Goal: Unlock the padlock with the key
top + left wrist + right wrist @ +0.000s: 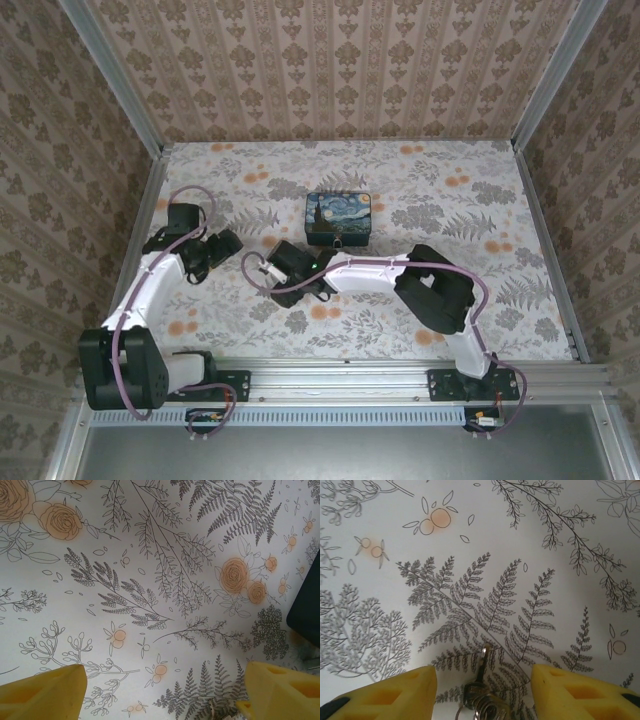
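Note:
The key lies on the flowered tablecloth, a small metal piece with a wire ring at its head. It points away from me between the two yellow fingers of my right gripper. Those fingers stand apart with a gap on each side of the key, so they are open and not touching it. In the top view the right gripper hovers left of centre. The padlock is a tiny spot on the front of the blue painted box. My left gripper hangs open over bare cloth, with nothing between its fingers.
A dark corner of the blue box enters the left wrist view at the right edge. Patterned walls close the table on three sides, and a metal rail runs along the near edge.

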